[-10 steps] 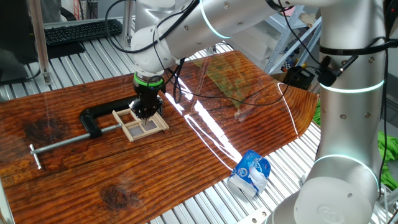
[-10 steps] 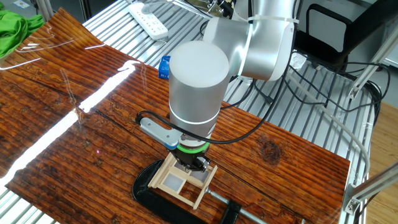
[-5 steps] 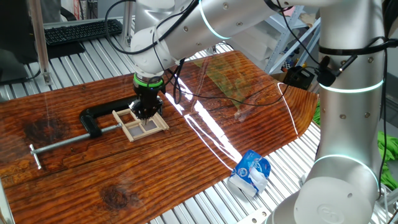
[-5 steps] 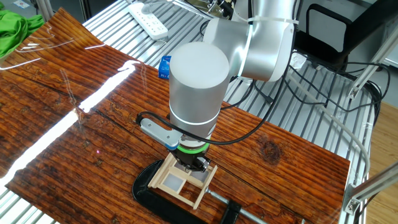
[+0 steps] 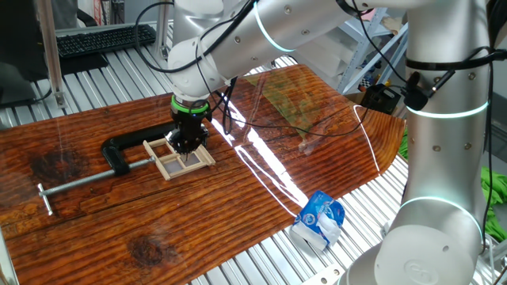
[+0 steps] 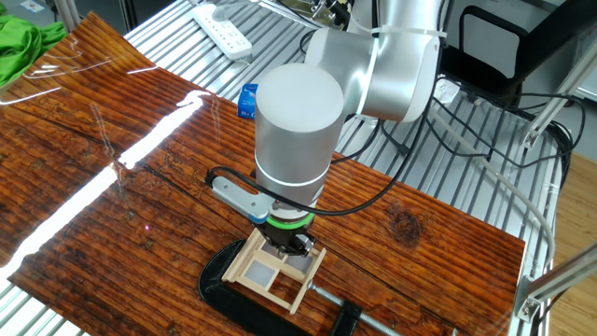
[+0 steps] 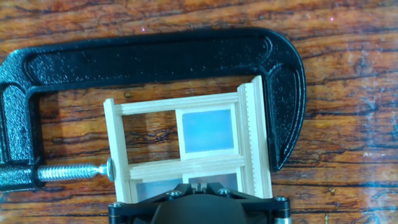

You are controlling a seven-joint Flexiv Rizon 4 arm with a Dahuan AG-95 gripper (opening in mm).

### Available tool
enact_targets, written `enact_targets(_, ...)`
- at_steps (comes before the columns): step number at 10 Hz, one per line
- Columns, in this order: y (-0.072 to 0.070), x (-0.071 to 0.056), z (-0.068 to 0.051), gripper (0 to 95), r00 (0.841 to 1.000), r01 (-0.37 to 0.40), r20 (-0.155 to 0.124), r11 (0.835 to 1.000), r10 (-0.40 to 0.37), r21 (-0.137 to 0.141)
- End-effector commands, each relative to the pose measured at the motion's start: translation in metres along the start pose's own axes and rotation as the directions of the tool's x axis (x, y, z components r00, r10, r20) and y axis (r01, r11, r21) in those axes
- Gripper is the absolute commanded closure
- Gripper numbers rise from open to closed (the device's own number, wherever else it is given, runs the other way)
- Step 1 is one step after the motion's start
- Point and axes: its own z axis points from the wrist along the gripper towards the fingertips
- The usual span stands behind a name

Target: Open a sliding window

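Sliding window (image 7: 186,152): you find it lying flat on the wooden surface (image 5: 261,198), near the edge by the keyboard (image 5: 103,39), held in the black clamp (image 7: 155,56). Gripper (image 5: 188,146): pressed down onto the window's frame; its fingers are closed. Blue-and-white packet (image 5: 318,220): off the surface's opposite edge.

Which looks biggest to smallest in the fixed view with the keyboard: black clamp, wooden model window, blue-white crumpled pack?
1. Black metal bar clamp, longest with its screw rod.
2/3. Pale wood-framed sliding window and blue-and-white crumpled pack look alike; the pack sits nearer the camera, so no ranking.
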Motion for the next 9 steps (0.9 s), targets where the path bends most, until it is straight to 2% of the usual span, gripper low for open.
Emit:
enact_targets(1, -0.0003, 0.0005, 0.0022, 95.0, 1.0, -0.002, 0.001, 1.0, 0.002, -0.001)
enact_targets(9, 0.0019, 0.003, 0.0023, 95.0, 1.0, -0.019, 0.003, 1.0, 0.019, -0.005)
